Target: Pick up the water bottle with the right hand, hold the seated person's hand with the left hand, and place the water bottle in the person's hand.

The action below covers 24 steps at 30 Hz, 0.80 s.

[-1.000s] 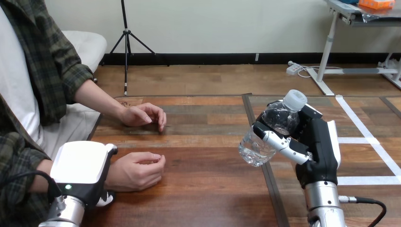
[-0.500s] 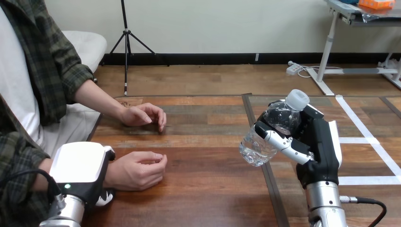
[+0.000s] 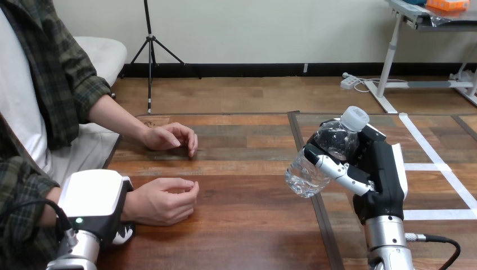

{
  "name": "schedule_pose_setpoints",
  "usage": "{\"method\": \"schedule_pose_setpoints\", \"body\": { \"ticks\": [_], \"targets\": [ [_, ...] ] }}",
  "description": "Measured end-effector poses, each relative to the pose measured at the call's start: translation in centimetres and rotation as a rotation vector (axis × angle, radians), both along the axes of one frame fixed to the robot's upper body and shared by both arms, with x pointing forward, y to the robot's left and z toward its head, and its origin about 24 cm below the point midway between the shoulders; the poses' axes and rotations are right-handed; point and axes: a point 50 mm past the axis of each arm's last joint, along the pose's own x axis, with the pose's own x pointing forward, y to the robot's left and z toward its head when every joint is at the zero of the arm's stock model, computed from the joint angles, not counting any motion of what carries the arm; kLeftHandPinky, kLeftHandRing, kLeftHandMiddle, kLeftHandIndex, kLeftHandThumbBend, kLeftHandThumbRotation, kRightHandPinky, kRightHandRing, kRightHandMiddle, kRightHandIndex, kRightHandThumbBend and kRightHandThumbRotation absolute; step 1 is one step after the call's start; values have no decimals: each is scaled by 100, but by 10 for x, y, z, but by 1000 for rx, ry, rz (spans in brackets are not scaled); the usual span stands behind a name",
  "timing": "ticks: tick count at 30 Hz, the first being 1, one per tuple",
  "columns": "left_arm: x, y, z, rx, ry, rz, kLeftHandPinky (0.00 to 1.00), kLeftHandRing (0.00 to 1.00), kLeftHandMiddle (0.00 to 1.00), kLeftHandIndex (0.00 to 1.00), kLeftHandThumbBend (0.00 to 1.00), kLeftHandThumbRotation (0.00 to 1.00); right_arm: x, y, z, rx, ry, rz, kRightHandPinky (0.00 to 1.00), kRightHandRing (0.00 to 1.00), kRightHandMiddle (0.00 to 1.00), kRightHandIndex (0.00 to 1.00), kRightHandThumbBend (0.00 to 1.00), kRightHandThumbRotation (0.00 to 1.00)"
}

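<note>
My right hand (image 3: 376, 169) is gripping the water bottle (image 3: 318, 163). My left hand (image 3: 93, 202) is sitting by the person's near hand (image 3: 163, 201), grip unreadable. Next: carrying bottle into that palm.

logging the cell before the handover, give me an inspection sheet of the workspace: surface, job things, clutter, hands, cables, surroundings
surface: wooden table with a plank top; white tape lines on its right part.
job's things: water bottle, clear with a white cap, tilted and held above the table; the person's nearer hand rests loosely curled on the table, holding nothing.
clutter: nothing seen.
hands: right hand curled round the water bottle; left hand over the wrist of the person's nearer hand, grip cannot be told.
cables: nothing seen lying on the table.
surroundings: a person sits at the table's left side; the person's farther hand rests on the table.
</note>
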Motion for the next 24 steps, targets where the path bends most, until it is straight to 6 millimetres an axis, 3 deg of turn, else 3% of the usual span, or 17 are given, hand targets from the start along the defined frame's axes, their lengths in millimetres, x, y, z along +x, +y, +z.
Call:
{"method": "schedule_pose_setpoints", "body": {
  "ticks": [24],
  "targets": [
    [5,0,1,-4,32,54,42,48,54,59,79,0,0,-2,0,-1,0,-8,39,44,48,51,68,0]
  ]
}}
